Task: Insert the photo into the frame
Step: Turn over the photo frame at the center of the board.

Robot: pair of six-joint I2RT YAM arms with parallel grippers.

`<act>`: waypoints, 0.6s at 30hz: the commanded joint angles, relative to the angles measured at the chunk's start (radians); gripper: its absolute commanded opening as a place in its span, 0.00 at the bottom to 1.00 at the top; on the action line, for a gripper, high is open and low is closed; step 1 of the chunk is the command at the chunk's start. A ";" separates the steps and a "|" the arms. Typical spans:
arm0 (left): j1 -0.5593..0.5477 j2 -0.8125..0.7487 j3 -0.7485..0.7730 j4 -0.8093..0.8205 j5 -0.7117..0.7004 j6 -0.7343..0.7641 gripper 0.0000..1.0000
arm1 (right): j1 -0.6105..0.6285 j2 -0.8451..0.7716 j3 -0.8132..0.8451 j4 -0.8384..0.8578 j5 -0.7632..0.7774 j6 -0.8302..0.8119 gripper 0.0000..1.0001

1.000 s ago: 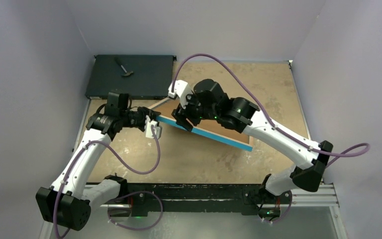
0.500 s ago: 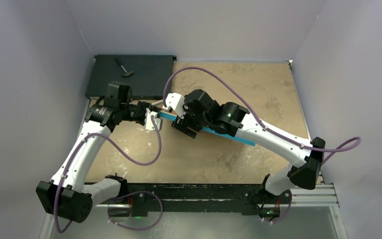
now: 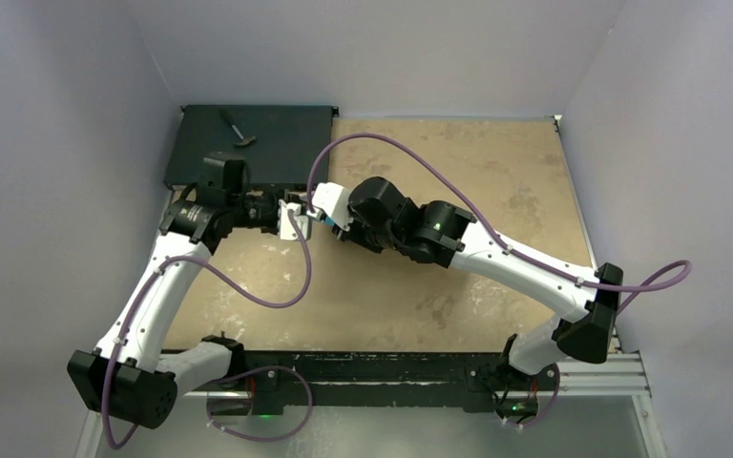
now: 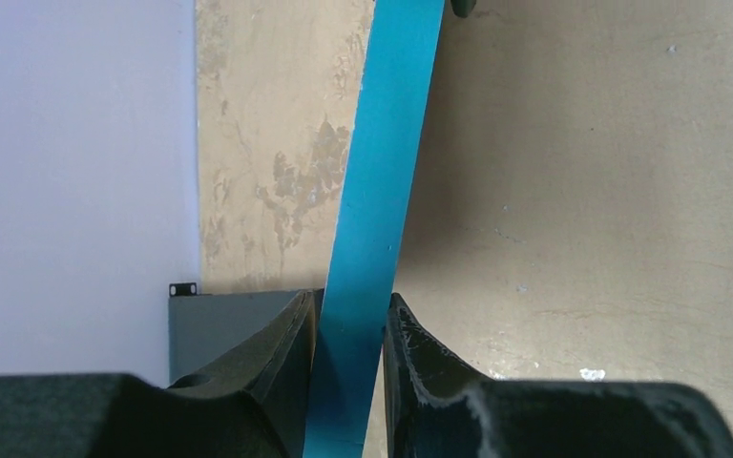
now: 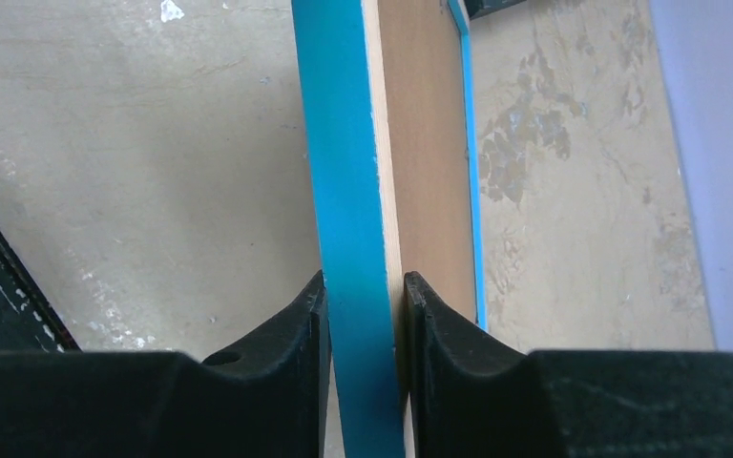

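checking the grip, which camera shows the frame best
Right wrist: the frame stands edge-on in the right gripper, showing its blue edge, wood back and far rail. Left wrist shows only one blue edge, clamped in the left gripper. The top view hides it almost wholly among the arms.

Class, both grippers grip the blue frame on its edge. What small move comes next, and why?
Probably let go of the frame with the left gripper: left gripper and right gripper both clamp it on edge, so the right one can hold it alone.
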 commanded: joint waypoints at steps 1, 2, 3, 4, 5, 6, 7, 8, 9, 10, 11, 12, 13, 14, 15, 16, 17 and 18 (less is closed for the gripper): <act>0.010 -0.059 0.057 0.110 0.022 -0.231 0.33 | 0.001 -0.053 0.021 0.059 -0.026 0.031 0.22; 0.010 -0.066 0.059 0.130 0.017 -0.253 0.40 | 0.001 -0.054 0.032 0.046 -0.067 0.046 0.22; 0.010 -0.074 0.063 0.162 0.011 -0.287 0.47 | -0.001 -0.055 0.045 0.040 -0.096 0.084 0.22; 0.010 -0.078 0.070 0.188 0.000 -0.332 0.52 | -0.001 -0.058 0.052 0.046 -0.110 0.095 0.23; 0.010 -0.080 0.082 0.208 -0.014 -0.378 0.57 | -0.003 -0.062 0.062 0.049 -0.122 0.105 0.23; 0.011 -0.078 0.098 0.225 -0.032 -0.432 0.65 | -0.007 -0.069 0.072 0.056 -0.138 0.112 0.23; 0.010 -0.071 0.122 0.241 -0.052 -0.493 0.71 | -0.011 -0.074 0.085 0.062 -0.148 0.120 0.23; 0.012 -0.060 0.145 0.248 -0.074 -0.559 0.73 | -0.027 -0.073 0.099 0.063 -0.162 0.127 0.24; 0.014 -0.042 0.179 0.244 -0.100 -0.615 0.75 | -0.047 -0.071 0.116 0.061 -0.183 0.137 0.24; 0.015 -0.023 0.232 0.234 -0.135 -0.673 0.78 | -0.072 -0.070 0.128 0.061 -0.202 0.148 0.23; 0.016 0.007 0.275 0.212 -0.174 -0.746 0.81 | -0.112 -0.072 0.132 0.068 -0.229 0.163 0.23; 0.017 0.039 0.328 0.169 -0.204 -0.773 0.82 | -0.158 -0.076 0.125 0.082 -0.284 0.178 0.23; 0.019 0.074 0.381 0.124 -0.232 -0.795 0.83 | -0.216 -0.080 0.114 0.103 -0.323 0.194 0.23; 0.026 0.108 0.428 0.079 -0.256 -0.818 0.83 | -0.271 -0.081 0.104 0.123 -0.347 0.212 0.23; 0.041 0.133 0.467 0.048 -0.265 -0.838 0.83 | -0.316 -0.078 0.099 0.135 -0.370 0.223 0.23; 0.059 0.152 0.490 0.023 -0.257 -0.857 0.83 | -0.361 -0.072 0.097 0.150 -0.388 0.232 0.24; 0.080 0.161 0.502 0.010 -0.237 -0.872 0.83 | -0.403 -0.063 0.098 0.167 -0.398 0.242 0.24; 0.094 0.164 0.504 0.006 -0.221 -0.882 0.83 | -0.443 -0.051 0.102 0.173 -0.412 0.251 0.25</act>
